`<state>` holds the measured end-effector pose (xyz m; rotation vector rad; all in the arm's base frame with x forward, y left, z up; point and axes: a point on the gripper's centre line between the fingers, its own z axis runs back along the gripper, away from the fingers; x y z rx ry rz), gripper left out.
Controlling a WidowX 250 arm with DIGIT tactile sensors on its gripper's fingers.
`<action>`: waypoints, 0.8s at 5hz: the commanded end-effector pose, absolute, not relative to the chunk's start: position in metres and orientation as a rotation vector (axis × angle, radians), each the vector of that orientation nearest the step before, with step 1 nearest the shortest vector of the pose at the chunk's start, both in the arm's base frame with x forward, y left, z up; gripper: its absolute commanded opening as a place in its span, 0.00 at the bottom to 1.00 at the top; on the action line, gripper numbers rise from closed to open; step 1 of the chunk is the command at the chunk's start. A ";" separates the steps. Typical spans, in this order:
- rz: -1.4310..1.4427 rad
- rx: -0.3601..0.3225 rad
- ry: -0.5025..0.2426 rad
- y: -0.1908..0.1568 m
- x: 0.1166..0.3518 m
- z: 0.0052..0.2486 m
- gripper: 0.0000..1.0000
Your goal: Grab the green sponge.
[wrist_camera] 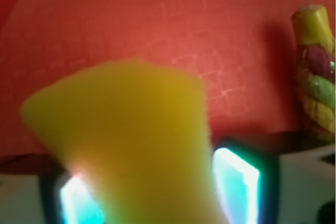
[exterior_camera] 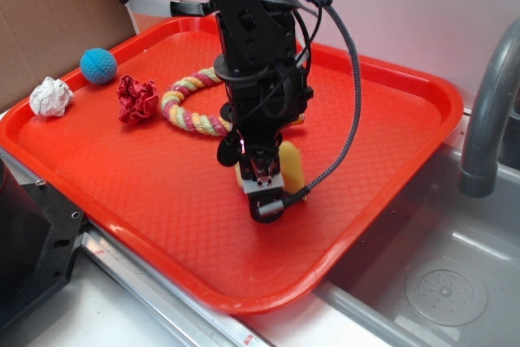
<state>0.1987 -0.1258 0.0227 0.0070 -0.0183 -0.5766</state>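
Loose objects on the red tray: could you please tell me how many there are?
5: a white paper ball and blue ball far left, a red crumpled wad beside the rope ring, and the green sponge at the end effector. The arm could hide more.

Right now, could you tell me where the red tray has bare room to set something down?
The tray's front-left stretch, below the paper ball and red scrunchie, is bare, as is the right side toward the faucet. The back-left corner is crowded; the gripper and sponge occupy the centre.
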 end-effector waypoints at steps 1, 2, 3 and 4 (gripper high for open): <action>-0.588 0.006 -0.078 -0.130 0.189 0.038 0.00; -0.450 -0.001 -0.089 -0.111 0.185 0.088 0.00; -0.277 -0.081 -0.170 -0.080 0.181 0.136 0.00; -0.026 -0.083 -0.192 -0.036 0.164 0.185 0.00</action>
